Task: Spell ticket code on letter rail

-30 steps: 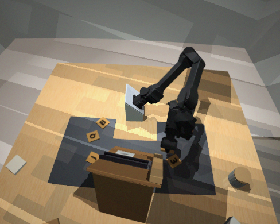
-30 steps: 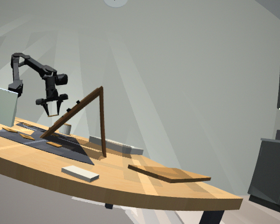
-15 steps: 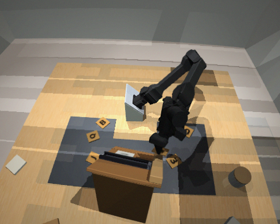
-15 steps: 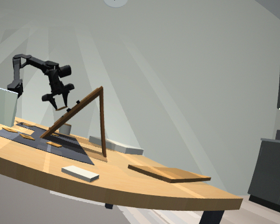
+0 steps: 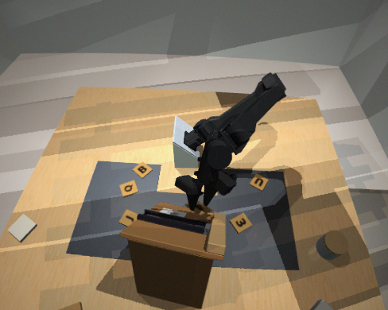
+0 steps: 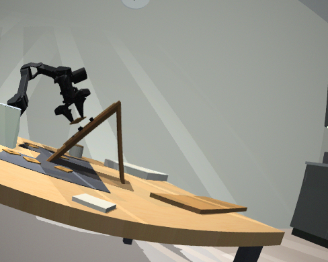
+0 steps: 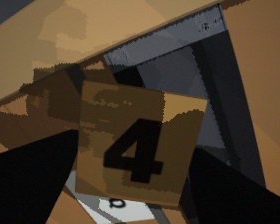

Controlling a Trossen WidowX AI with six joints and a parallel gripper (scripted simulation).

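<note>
My gripper [image 5: 199,207] [image 6: 77,119] [image 7: 135,147] is shut on the 4 tile [image 7: 101,110], an orange-brown square held by its sides just above the board's sloping face. The tilted wooden board [image 5: 166,238] [image 6: 101,115] carries a dark rail [image 5: 170,222] and a white ticket [image 5: 172,212] [image 7: 141,214]. Only one character of the ticket shows in the wrist view; the tile covers the rest. On the mat lie a B tile [image 5: 142,169], a Q tile [image 5: 129,188], a partly hidden J tile [image 5: 126,218], a 3 tile [image 5: 241,222] and a U-like tile [image 5: 258,182]. I cannot tell what the rail holds.
The dark mat [image 5: 87,234] [image 6: 90,181] lies under the board. A pale upright panel [image 5: 185,156] [image 6: 4,124] stands beside the arm. A white block [image 5: 22,227] [image 6: 93,202], a round canister [image 5: 333,243], a wooden slab [image 6: 197,203] and a long grey box [image 6: 137,170] lie around.
</note>
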